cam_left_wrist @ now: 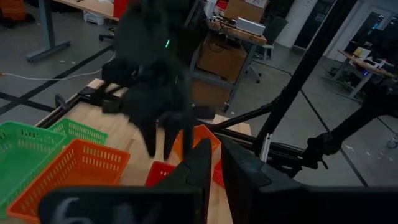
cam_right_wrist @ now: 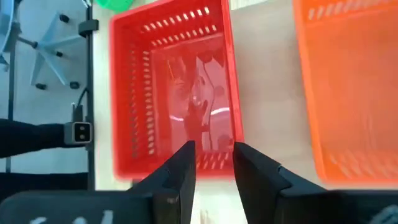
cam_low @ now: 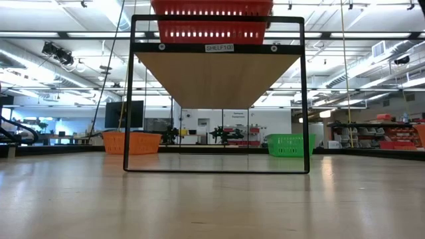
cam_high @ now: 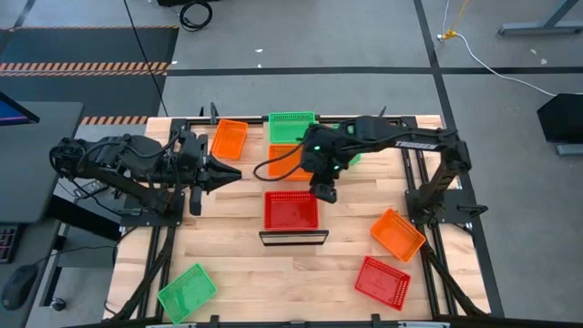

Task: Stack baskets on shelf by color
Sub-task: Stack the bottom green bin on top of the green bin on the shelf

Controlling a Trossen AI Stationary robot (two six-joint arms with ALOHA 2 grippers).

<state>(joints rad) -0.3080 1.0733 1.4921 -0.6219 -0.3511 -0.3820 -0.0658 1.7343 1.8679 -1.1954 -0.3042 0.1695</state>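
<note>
High view, left arm: left gripper [cam_high: 228, 173] is waiting over the table's left half, pointing toward the centre, fingers drawn almost together and carrying nothing.
Loose baskets, left: one green rectangular plastic mesh basket [cam_high: 187, 292] is lying at the front-left corner of the table; one orange mesh basket [cam_high: 229, 138] is lying at the back, just left of the shelf.
Shelf: long narrow pale-wood board with dark front edge [cam_high: 293, 238] is running front to back down the table's middle.
Shelf load: green shelf basket [cam_high: 291, 123] is sitting at the back end, orange shelf basket [cam_high: 284, 155] in the middle, red rectangular mesh basket [cam_high: 291, 211] at the front end.
Red basket orientation: mouth is facing up; long axis is lying left to right, across the shelf's length.
Low view: two red tiers appear to be showing on the shelf top, probably a nested pair.
Right arm: right gripper [cam_high: 325, 193] is hovering at the red basket's back-right edge, fingers parted and gripping nothing.
Loose baskets, right: second orange basket [cam_high: 397, 233] and loose red basket [cam_high: 383, 281] are lying well apart from the shelf, both skewed.
Step in hand: judged as releasing onto the red stack.
Next move: calling for a lift clear, then a rim grasp on a loose basket, squaring it before nesting.
</note>
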